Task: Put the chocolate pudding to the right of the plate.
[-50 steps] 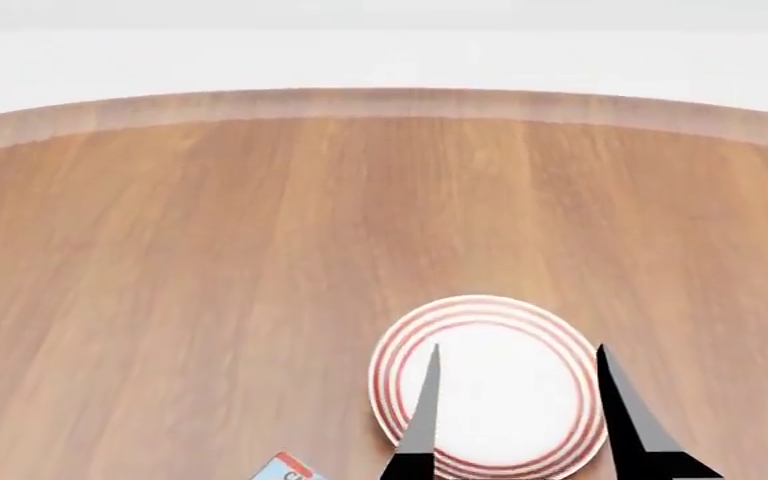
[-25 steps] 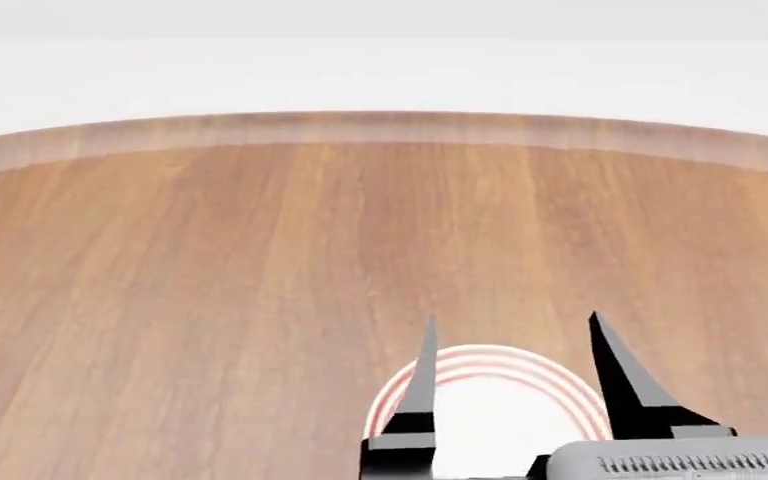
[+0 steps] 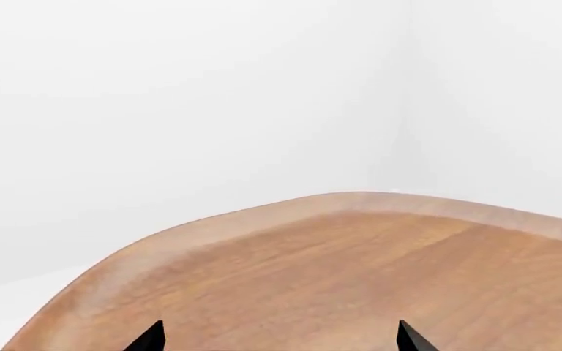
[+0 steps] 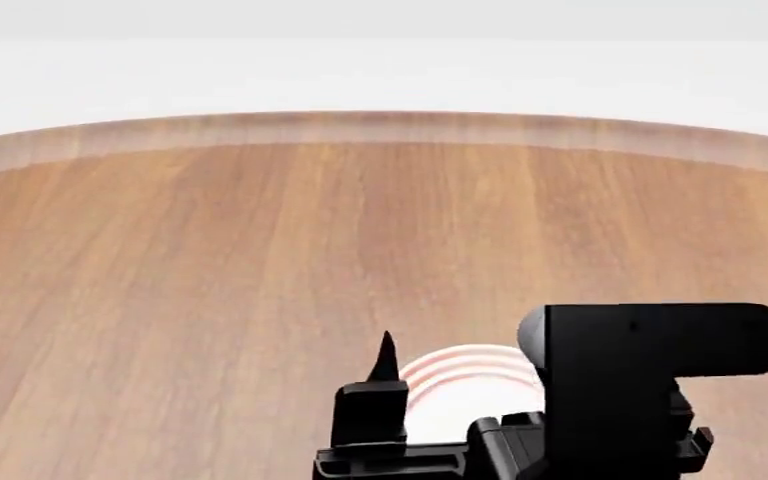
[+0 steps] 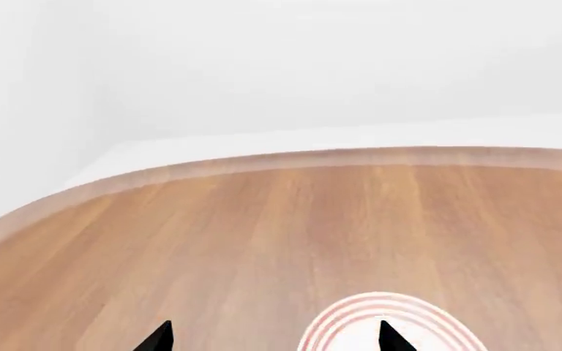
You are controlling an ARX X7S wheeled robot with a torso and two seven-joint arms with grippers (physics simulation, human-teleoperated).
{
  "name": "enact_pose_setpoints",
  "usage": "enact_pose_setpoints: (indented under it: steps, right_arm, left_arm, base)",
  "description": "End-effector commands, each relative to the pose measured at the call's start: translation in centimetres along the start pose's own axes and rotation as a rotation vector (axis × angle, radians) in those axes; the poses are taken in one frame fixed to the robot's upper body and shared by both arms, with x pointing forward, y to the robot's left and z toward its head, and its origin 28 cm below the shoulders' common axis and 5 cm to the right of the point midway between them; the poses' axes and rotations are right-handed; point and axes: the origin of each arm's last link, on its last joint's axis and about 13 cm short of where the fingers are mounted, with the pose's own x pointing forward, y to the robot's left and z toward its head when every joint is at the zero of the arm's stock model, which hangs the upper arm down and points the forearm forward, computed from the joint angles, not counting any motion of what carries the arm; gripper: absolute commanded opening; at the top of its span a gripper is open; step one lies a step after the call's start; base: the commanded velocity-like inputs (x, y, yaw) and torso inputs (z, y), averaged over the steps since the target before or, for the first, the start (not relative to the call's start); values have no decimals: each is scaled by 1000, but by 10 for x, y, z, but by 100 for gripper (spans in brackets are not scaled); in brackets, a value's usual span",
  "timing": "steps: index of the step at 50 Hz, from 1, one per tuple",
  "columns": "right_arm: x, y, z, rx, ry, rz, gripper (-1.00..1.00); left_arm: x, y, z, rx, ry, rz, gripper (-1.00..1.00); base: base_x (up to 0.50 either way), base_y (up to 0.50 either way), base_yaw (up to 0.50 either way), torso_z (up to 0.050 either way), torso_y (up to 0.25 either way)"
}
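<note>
The white plate (image 4: 454,385) with red rings lies near the front of the wooden table (image 4: 224,250). My right arm's black wrist block (image 4: 651,380) covers the plate's right part. One right fingertip (image 4: 384,352) shows at the plate's left edge. In the right wrist view my right gripper (image 5: 276,336) is open and empty, with one tip over the plate (image 5: 345,325) and the other over bare wood. My left gripper (image 3: 281,338) is open and empty over bare wood near a table edge. The chocolate pudding is out of view.
The table's curved far edge (image 4: 384,125) runs across the head view, with white floor beyond. The left wrist view shows a rounded table corner (image 3: 115,256).
The head view rose, and the pudding box at the bottom edge went out of view. My right gripper moved left and lower in view, and its wrist block now covers part of the plate.
</note>
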Motion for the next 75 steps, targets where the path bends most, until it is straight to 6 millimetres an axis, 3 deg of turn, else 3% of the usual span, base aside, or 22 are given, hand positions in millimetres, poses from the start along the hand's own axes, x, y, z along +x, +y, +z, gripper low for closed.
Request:
enact_pose_setpoints:
  steps: [1, 14, 28, 49, 62, 68, 75]
  right_arm:
    - [-6, 3, 13, 15, 206, 88, 100]
    - [-7, 13, 9, -85, 331, 222, 100]
    - [-7, 16, 1, -131, 395, 257, 100]
    - [14, 15, -33, -133, 506, 236, 100]
    - [31, 7, -49, -243, 571, 155, 100]
    - [33, 8, -47, -262, 576, 155, 100]
    - [36, 13, -58, -318, 619, 197, 100]
  left_arm:
    - [0, 1, 0, -1, 0, 5, 100]
    - [0, 0, 0, -3, 2, 6, 100]
    - [0, 0, 0, -4, 1, 5, 100]
    - [1, 0, 0, -5, 2, 5, 100]
    - [0, 1, 0, -6, 3, 5, 100]
    - [1, 1, 0, -7, 4, 6, 100]
    - [1, 1, 1, -8, 3, 7, 100]
  base:
    - [0, 0, 0, 0, 0]
    - [0, 0, 0, 0, 0]
    - [0, 0, 0, 0, 0]
    - [0, 0, 0, 0, 0]
    - [0, 0, 0, 0, 0]
    - [0, 0, 0, 0, 2]
    - [0, 0, 0, 0, 0]
